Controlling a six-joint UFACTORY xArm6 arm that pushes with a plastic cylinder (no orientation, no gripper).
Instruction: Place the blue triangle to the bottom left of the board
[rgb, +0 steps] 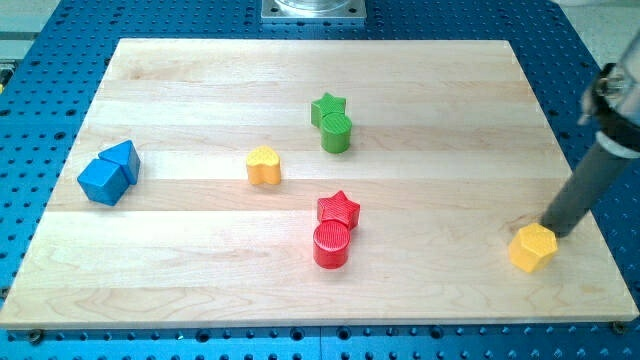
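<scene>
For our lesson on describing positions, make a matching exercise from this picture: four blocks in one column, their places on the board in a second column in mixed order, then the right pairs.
Blocks
1. blue triangle
2. green star
3. red cylinder
4. yellow heart

Places
A. below the red star, touching it
B. alone, left of centre
C. at the view's left edge, against the blue cube
D. above the green cylinder, touching it

Pairs: 1-C, 2-D, 3-A, 4-B

My tip is far from all four, beside the yellow hexagon at the view's right.
</scene>
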